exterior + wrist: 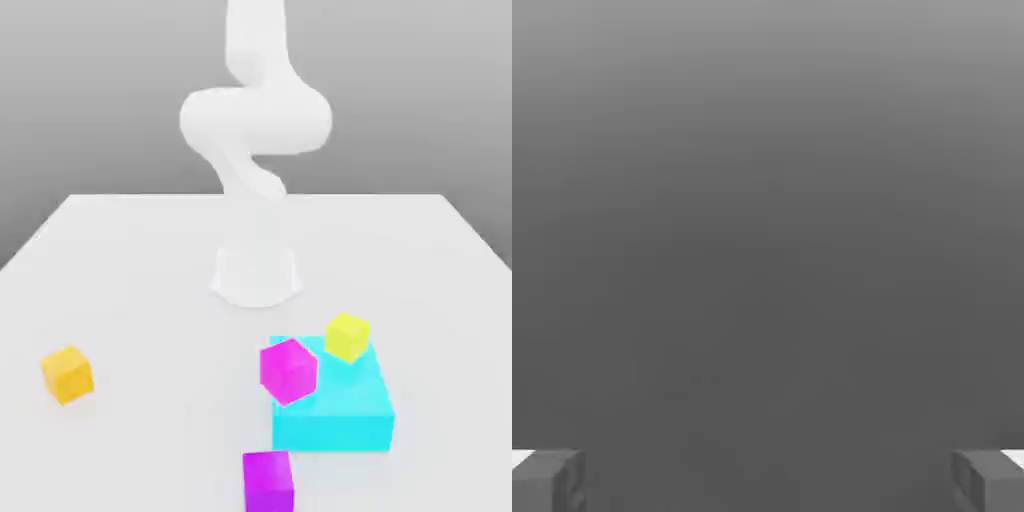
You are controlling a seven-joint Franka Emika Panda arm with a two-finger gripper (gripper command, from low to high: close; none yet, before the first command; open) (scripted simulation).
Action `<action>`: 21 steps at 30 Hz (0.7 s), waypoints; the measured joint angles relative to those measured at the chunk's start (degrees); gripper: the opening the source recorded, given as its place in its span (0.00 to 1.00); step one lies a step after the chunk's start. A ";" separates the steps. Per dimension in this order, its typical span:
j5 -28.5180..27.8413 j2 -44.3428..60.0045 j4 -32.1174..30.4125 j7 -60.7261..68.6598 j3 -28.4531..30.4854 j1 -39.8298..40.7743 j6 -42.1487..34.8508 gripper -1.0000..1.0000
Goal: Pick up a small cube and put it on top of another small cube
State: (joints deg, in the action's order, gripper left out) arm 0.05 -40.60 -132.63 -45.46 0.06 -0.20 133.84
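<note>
The gripper [768, 480] stands wide open and holds nothing: in the hand view its two grey fingertips [552, 478] sit far apart at opposite edges, with only flat grey between them. In the exterior view the white arm [255, 120] rises from its round base [256, 275] at the middle of the white table [120, 260], bends over in a thick loop and runs up out of the picture. The blocks lie on the near part of the table, in front of the base. A big cyan block [340, 405] sits flat on the table toward the exterior view's right. A yellow cube [347, 337] rests on its top at the far edge, tilted a little. A magenta cube [288, 371] sits at the cyan block's corner on the exterior view's left, turned on edge; whether it rests on the block or only stands before it is hard to tell. The violet cube [268, 481] lies on the table nearest the camera, just beside the cyan block's near corner on the exterior view's left, apart from the magenta one. An orange cube [67, 374] sits alone well off to the exterior view's left.
</note>
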 joint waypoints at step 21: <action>0.24 43.98 -7.09 3.05 0.04 -1.28 17.27 0.50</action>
State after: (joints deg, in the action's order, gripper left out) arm 0.29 3.38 -139.71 -42.41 0.10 -1.48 151.11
